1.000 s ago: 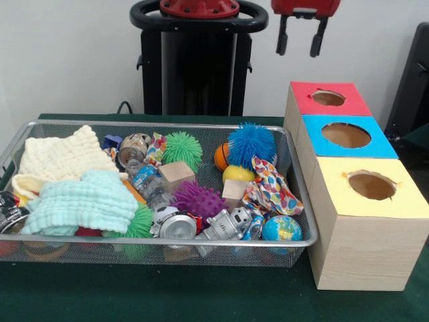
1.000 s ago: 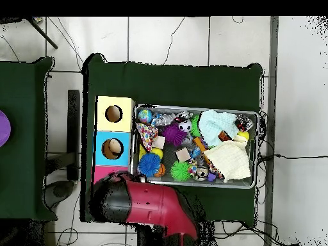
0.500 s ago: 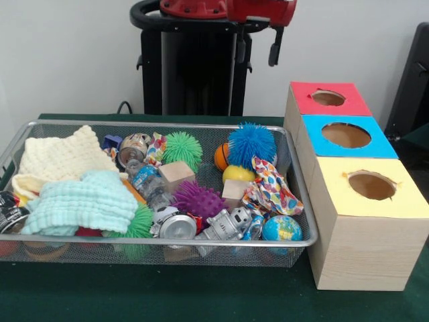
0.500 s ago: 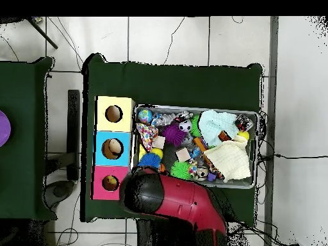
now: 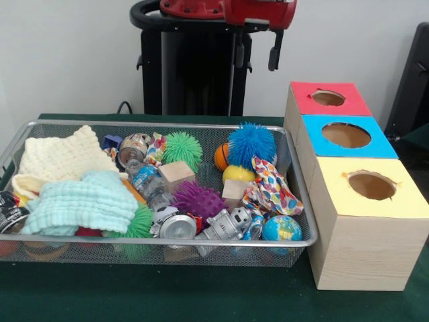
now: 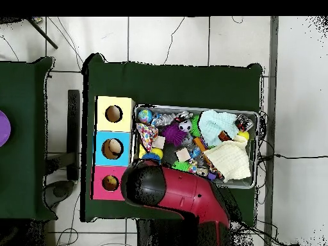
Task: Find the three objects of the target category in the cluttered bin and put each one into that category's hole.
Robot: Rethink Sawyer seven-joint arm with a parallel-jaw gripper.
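One green-clothed table [image 5: 201,298] stands before you on a tiled floor [image 6: 166,38]. Its mesh bin [image 5: 303,221] holds cloths, spiky balls, wooden blocks and a globe ball [image 5: 281,229]. Alongside, three boxes show red [image 5: 328,98], blue [image 5: 346,135] and yellow [image 5: 371,185] holes. Gripper [image 5: 256,52] hangs above the bin, apparently empty, fingers apart.

Dark green tablecloth [image 5: 201,295], white wall [image 5: 67,54], tiled floor [image 6: 166,38], second green table [image 6: 22,128]

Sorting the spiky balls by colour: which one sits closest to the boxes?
The blue spiky ball, at the bin's box-side end; the green and purple ones lie farther away.
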